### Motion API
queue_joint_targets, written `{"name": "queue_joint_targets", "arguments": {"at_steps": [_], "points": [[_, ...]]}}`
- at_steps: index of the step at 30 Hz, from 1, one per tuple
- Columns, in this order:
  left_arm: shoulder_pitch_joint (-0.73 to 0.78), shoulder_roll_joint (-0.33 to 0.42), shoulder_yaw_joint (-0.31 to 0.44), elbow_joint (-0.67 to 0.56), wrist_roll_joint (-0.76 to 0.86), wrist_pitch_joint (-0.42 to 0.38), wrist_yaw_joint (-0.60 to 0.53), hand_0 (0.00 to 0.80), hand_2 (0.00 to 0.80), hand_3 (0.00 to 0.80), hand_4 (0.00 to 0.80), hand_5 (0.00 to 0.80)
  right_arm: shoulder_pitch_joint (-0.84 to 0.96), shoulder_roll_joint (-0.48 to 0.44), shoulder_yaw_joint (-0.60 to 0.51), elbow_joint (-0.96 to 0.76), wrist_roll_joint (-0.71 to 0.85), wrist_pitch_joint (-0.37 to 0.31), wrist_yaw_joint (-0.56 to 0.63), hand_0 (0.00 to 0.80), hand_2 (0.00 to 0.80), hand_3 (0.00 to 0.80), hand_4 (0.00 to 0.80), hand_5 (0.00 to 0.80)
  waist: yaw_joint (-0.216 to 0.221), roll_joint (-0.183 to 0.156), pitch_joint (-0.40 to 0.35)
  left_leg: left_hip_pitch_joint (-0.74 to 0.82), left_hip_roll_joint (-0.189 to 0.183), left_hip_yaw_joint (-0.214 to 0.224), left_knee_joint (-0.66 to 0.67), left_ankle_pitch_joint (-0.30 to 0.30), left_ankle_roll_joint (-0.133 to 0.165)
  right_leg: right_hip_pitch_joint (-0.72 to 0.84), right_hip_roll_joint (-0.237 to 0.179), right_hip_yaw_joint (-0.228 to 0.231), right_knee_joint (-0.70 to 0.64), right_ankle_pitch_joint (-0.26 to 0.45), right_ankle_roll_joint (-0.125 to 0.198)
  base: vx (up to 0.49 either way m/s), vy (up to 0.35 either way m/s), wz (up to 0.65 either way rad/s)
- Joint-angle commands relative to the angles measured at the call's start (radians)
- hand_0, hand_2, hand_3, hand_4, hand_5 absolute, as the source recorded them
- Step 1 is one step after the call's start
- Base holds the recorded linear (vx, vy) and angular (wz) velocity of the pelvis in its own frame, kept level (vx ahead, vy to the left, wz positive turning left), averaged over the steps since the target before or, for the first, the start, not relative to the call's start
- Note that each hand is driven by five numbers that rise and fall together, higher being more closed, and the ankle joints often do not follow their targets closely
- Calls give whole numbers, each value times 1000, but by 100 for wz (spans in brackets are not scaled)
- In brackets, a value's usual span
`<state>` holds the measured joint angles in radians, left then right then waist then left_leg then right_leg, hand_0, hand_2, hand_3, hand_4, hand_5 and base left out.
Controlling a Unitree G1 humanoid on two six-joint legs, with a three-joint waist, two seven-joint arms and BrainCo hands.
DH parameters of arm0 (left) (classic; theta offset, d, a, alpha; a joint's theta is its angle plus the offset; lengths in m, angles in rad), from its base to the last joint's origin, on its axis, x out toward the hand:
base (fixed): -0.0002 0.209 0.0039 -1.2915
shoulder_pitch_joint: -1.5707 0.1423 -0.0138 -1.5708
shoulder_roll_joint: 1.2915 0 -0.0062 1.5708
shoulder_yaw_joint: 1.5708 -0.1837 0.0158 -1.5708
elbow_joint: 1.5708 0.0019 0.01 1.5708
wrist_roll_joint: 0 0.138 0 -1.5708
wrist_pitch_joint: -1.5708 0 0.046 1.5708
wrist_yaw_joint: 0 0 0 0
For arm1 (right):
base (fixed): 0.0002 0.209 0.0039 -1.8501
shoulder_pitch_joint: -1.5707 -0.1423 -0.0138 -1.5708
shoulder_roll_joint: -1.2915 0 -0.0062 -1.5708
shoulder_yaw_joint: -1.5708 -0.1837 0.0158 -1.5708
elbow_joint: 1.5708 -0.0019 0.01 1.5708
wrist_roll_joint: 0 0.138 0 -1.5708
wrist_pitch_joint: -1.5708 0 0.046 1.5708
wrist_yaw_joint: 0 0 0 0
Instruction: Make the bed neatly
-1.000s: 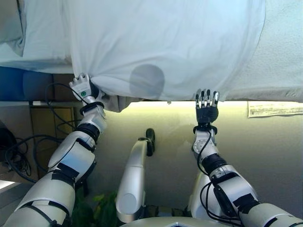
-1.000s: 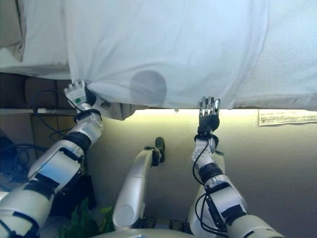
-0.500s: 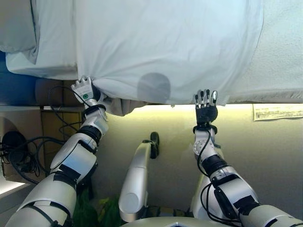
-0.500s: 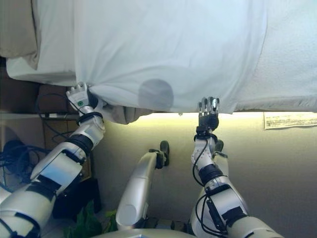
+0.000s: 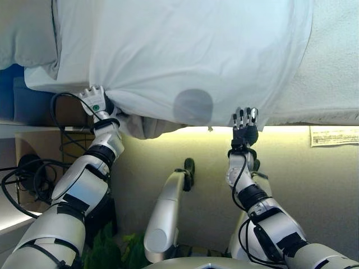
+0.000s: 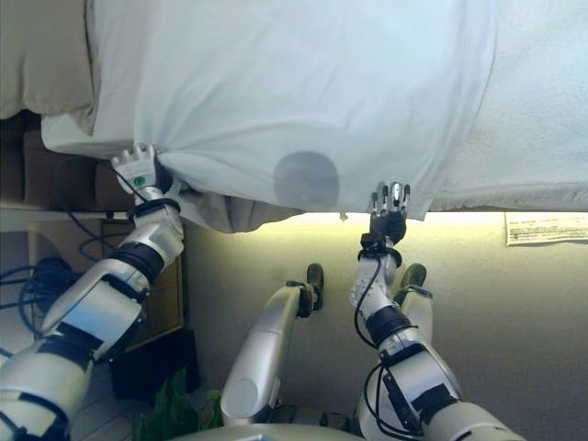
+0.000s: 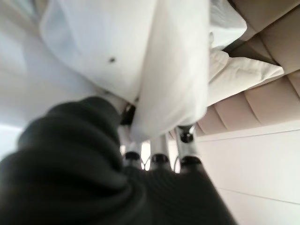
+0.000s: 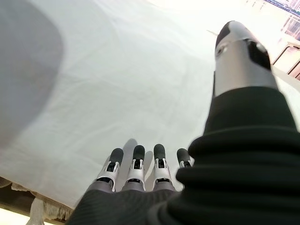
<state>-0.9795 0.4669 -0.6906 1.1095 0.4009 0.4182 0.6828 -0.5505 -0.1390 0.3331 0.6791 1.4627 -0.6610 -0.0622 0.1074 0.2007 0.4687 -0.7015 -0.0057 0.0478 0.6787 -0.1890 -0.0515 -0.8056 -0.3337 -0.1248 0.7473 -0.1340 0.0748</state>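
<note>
A white sheet [image 5: 190,50] lies over the bed and hangs past its near edge. My left hand [image 5: 94,102] is shut on the sheet's near left corner; in the left wrist view the cloth [image 7: 168,70] runs between its curled fingers [image 7: 159,157]. My right hand [image 5: 245,130] is open, its straight fingers up against the sheet's hanging lower edge further right. In the right wrist view its fingers [image 8: 136,164] lie flat by the smooth sheet [image 8: 117,70]. A crumpled fold of beige cloth [image 5: 148,126] sags below the edge between the hands.
A pillow [image 5: 25,33] lies at the bed's far left. The bare textured mattress cover [image 5: 336,67] shows right of the sheet. The beige floor beside the bed has a sheet of paper on it. A low shelf with cables [image 5: 28,179] stands at the left.
The whole picture has shifted right, so the camera has moved; more of the pillow shows. Both hands keep their places on the sheet's edge, which sags slightly lower.
</note>
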Motion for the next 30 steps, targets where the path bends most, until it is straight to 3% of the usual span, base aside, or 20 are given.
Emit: {"name": "queue_joint_targets", "arguments": {"at_steps": [1, 7, 8, 9, 10, 18, 21, 25, 30], "points": [[44, 214, 60, 40, 10, 168, -39, 800, 800, 800, 800, 800, 28, 41, -1, -98, -53, -54, -15, 0, 0, 0, 0, 0, 56, -18, 6, -20, -94, 1, -139, 169, 6, 63, 16, 45, -108, 168, 106, -37, -10, 7], [58, 176, 43, 69, 26, 174, -134, 800, 800, 800, 800, 800, 13, 42, 3, -76, -20, -68, 10, 0, 0, 0, 0, 0, 54, -24, 15, -27, -93, 1, -141, 173, 5, 55, 28, 46, -107, 168, 110, -25, -31, 8], [67, 168, 44, 77, -8, 165, -124, 643, 643, 643, 643, 643, 11, 41, 6, -74, -14, -69, 15, 0, 0, 0, 0, 0, 53, -26, 16, -26, -92, 2, -142, 173, 6, 56, 28, 44, -110, 169, 110, -7, -30, 3], [73, 161, 45, 85, -40, 151, -109, 260, 260, 260, 260, 260, 11, 42, 7, -73, -10, -70, 18, 0, 0, 0, 0, 0, 52, -27, 16, -26, -91, 3, -141, 173, 6, 56, 28, 44, -109, 169, 109, 0, -36, 1], [80, 153, 47, 93, -73, 131, -96, 0, 0, 0, 0, 0, 11, 45, 6, -73, -10, -70, 18, 0, 0, 0, 0, 0, 52, -30, 15, -27, -90, 3, -140, 173, 6, 56, 29, 43, -108, 168, 109, 6, -48, 2], [151, 56, 83, 122, -294, -63, -26, 0, 0, 0, 0, 0, 14, 66, -7, -72, 6, -79, 42, 0, 0, 0, 0, 0, 65, -50, 15, -28, -85, -4, -136, 167, 8, 61, 27, 30, -109, 165, 112, 8, -65, 2], [183, 8, 89, 119, -295, -102, -27, 0, 0, 0, 0, 0, 20, 77, -15, -91, -3, -85, 33, 0, 0, 0, 0, 0, 72, -58, 17, -35, -84, -6, -130, 165, 11, 59, 22, 22, -105, 167, 114, -11, -71, 8], [230, -46, 120, 109, -532, -196, -3, 0, 0, 0, 0, 0, 20, 89, -29, -117, -25, -84, 6, 0, 0, 0, 0, 0, 80, -68, 22, -33, -80, -8, -130, 160, 14, 61, 19, 13, -102, 163, 116, -13, -59, 5], [287, -97, 165, 98, -532, -268, -22, 0, 0, 0, 0, 0, 22, 101, -58, -146, -40, -69, -13, 0, 0, 0, 0, 0, 93, -75, 18, -31, -81, -11, -122, 152, 19, 67, 7, 0, -94, 160, 113, -2, -46, 11]]}}
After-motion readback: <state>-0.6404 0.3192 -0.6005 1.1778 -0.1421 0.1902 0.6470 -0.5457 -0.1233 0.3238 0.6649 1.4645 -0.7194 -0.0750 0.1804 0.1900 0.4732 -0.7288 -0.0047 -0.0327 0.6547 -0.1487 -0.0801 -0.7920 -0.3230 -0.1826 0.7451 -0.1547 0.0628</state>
